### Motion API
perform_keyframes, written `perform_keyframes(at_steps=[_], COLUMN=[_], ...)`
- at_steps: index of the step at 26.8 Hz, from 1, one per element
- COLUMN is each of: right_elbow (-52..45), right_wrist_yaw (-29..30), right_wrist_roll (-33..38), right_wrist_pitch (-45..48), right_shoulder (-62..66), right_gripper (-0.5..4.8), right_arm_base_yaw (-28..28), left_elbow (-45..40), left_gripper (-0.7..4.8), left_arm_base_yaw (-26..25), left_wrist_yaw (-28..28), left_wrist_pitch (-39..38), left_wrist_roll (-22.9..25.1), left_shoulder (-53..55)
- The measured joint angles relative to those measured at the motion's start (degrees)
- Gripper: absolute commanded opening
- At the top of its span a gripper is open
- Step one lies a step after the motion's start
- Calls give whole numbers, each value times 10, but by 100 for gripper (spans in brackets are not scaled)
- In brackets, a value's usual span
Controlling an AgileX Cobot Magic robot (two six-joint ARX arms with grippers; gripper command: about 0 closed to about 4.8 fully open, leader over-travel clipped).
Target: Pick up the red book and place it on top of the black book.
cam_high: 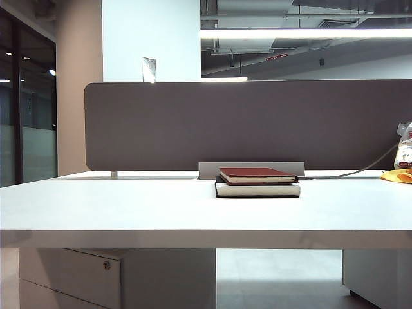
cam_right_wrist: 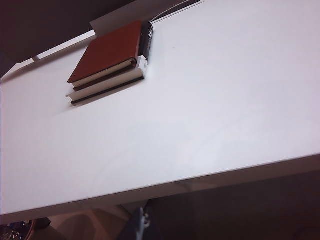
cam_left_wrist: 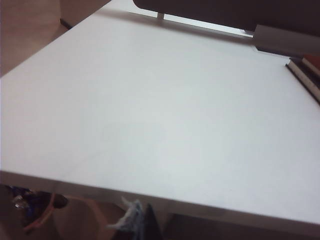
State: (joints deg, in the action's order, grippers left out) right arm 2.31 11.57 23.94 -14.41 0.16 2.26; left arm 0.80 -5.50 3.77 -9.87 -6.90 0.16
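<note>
both arms sit pulled back past the near edge of the white table (cam_high: pixel 129 212), well apart from the books. only a blurred tip of the left gripper (cam_left_wrist: pixel 137 222) and of the right gripper (cam_right_wrist: pixel 142 225) pokes in below that edge; both are closed tight and hold nothing. farther on, mid-table, the red book (cam_right_wrist: pixel 110 50) lies flat on top of the black book (cam_right_wrist: pixel 107 86), touching it. just behind the stack stands the grey divider panel (cam_high: pixel 251 122).
</note>
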Motion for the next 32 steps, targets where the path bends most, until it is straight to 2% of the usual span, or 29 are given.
perform_keyframes(at_steps=[5, 9, 12, 15, 17, 32], right_elbow=[0, 0, 0, 0, 0, 0], right_wrist_yaw=[0, 0, 0, 0, 0, 0], right_wrist_roll=[0, 0, 0, 0, 0, 0], right_wrist_pitch=[0, 0, 0, 0, 0, 0], right_shoulder=[0, 0, 0, 0, 0, 0], right_gripper=[-5, -5, -5, -5, -5, -5], right_arm_base_yaw=[0, 0, 0, 0, 0, 0], left_elbow=[0, 0, 0, -1, -1, -1], left_gripper=[-6, -6, -6, -6, -6, -6], left_arm_base_yaw=[35, 72, 72, 72, 72, 72], left_wrist_yaw=[-1, -1, -3, -57, -70, -70], left_wrist_pitch=[0, 0, 0, 0, 0, 0], left_wrist_roll=[61, 83, 86, 69, 58, 56], left_shoulder=[0, 0, 0, 0, 0, 0])
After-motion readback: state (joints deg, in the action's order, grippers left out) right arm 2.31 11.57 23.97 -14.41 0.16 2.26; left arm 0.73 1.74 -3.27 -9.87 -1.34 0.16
